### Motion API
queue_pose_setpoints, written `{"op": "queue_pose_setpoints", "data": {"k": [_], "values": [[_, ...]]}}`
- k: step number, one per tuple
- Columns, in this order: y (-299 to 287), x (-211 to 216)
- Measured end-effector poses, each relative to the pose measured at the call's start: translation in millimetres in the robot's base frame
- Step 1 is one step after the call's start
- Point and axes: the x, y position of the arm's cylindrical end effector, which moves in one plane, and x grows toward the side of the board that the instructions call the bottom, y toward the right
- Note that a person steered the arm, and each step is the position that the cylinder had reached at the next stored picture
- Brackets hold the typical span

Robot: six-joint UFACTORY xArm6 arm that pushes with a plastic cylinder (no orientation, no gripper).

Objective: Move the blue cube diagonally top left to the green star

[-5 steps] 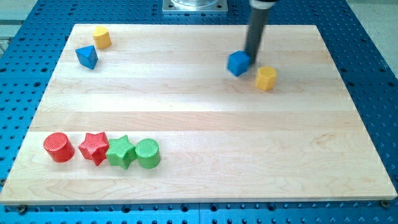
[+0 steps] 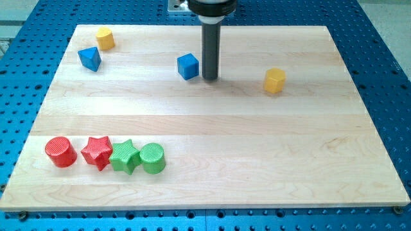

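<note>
The blue cube (image 2: 188,66) sits on the wooden board (image 2: 257,141) in the upper middle of the view. My tip (image 2: 210,77) stands just to the right of the cube, close to its right side. The green star (image 2: 125,156) lies in a row at the lower left, far below and to the left of the cube.
In the row with the star are a red cylinder (image 2: 60,152), a red star (image 2: 97,151) and a green cylinder (image 2: 153,158). A blue triangular block (image 2: 90,58) and a yellow block (image 2: 105,38) lie at the upper left. A yellow hexagonal block (image 2: 275,81) lies at the right.
The blue cube has slid to the left by about two and a half cubes' width. My tip has moved left with it, staying on its right side.
</note>
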Motion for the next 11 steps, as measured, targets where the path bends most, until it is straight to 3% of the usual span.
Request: {"op": "queue_pose_setpoints", "data": {"k": [3,6,7,10,11], "values": [[-145.1,-1.2],[-197.8,56.9],[-227.3,108.7],[-232.6,74.7],[-203.7,102.3]]}}
